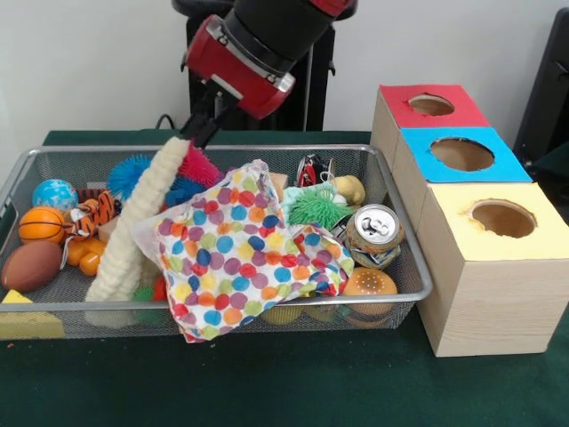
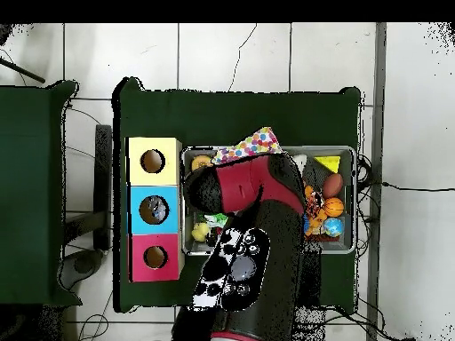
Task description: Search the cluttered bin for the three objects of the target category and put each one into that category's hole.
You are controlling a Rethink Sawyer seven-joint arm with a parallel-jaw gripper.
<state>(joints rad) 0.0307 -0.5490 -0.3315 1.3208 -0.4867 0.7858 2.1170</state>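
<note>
A wire mesh bin (image 1: 402, 233) is set on a green-covered table (image 1: 267, 382), crowded with toys. The claw (image 1: 197, 131) of the red and black arm is seen at the far side of the bin, closed on the upper end of a cream fuzzy rope (image 1: 133, 224), which is held up at a slant, its lower end resting among the clutter near the front left. A polka-dot cloth (image 1: 236, 253) is draped over the middle of the bin, with its near edge hanging over the front rim. At the left, a basketball (image 1: 41, 224), a brown football (image 1: 31, 265), a small globe ball (image 1: 54, 193) and a tiger toy (image 1: 93, 209) are gathered, with a yellow wedge (image 1: 27, 316) at the near left corner. Behind the rope, a blue spiky ball (image 1: 129, 173) and a pink spiky ball (image 1: 200, 166) are seen. To the right of the cloth lie a green spiky ball (image 1: 316, 209), a tipped drink can (image 1: 373, 236) and a toy hamburger (image 1: 369, 286).

Just right of the bin, three wooden boxes are lined up, each with a round hole in its top: a red box (image 1: 427, 107) farthest, a blue box (image 1: 458, 153) in the middle and a yellow box (image 1: 498, 222) nearest. In the overhead view, most of the bin is covered by the arm (image 2: 253, 191).
</note>
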